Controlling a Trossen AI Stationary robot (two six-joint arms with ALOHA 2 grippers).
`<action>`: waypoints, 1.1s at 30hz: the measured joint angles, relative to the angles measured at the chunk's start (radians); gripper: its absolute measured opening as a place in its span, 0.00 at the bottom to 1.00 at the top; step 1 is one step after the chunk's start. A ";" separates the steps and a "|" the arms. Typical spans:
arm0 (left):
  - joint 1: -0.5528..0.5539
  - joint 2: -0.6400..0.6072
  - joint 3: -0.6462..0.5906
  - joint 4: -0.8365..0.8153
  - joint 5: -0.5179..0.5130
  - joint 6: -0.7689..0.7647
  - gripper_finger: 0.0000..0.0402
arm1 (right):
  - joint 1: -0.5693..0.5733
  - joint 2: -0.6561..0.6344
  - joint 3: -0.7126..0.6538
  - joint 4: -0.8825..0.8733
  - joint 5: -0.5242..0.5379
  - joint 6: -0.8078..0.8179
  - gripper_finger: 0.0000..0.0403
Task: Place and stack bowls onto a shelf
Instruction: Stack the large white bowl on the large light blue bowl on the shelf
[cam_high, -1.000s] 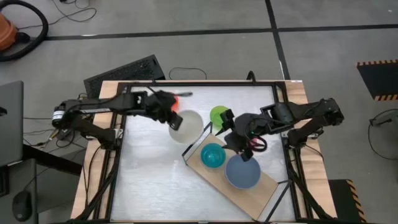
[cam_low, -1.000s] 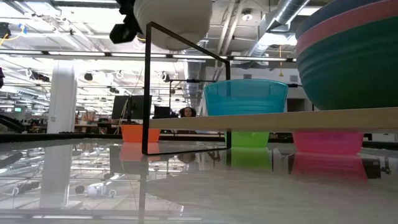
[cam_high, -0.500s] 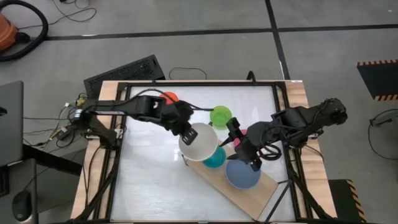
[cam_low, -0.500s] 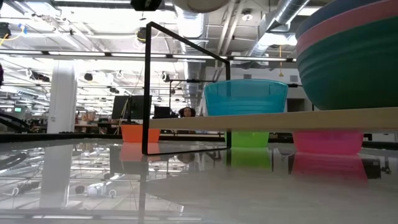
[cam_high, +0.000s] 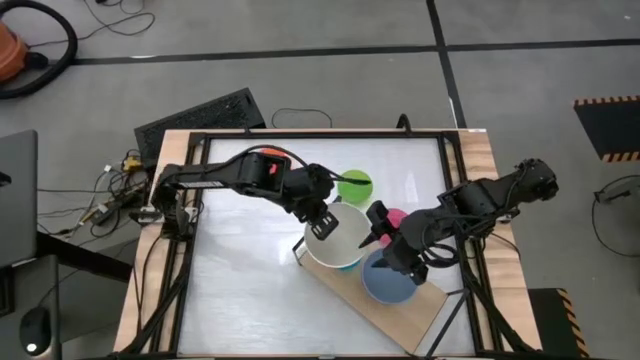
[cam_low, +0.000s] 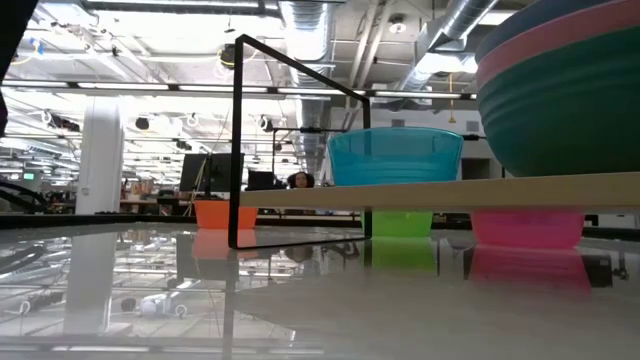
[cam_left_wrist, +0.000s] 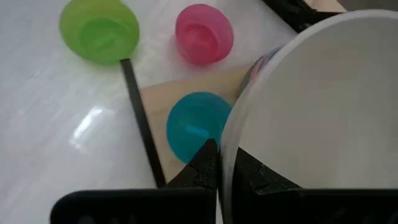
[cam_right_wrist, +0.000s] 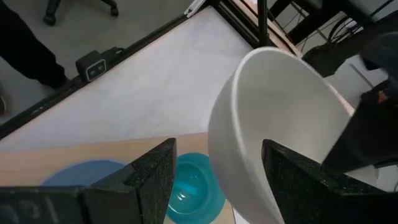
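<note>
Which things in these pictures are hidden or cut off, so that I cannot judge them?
- Cyan bowl, high view: mostly covered by the white bowl in the left gripper.
- White bowl, low view: out of frame above the top edge.
- Stacked bowls, low view: cut by the right edge; count unclear.
- Right gripper, low view: out of frame.

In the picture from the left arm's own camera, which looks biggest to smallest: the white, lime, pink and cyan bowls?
1. White bowl, held right at the camera, so nearness inflates it.
2. Lime bowl.
3. Cyan bowl and pink bowl look close in size; the cyan one is partly hidden, so I won't rank them.
</note>
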 joint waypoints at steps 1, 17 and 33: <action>-0.002 0.001 0.000 0.000 0.000 0.000 0.00 | 0.003 -0.001 0.000 0.000 0.000 0.005 0.66; -0.003 0.031 0.000 0.024 0.009 -0.003 0.00 | -0.002 0.044 0.003 -0.105 0.002 0.030 0.54; -0.004 0.032 0.000 0.069 0.035 0.059 0.01 | 0.048 0.064 -0.001 -0.159 0.113 -0.071 0.07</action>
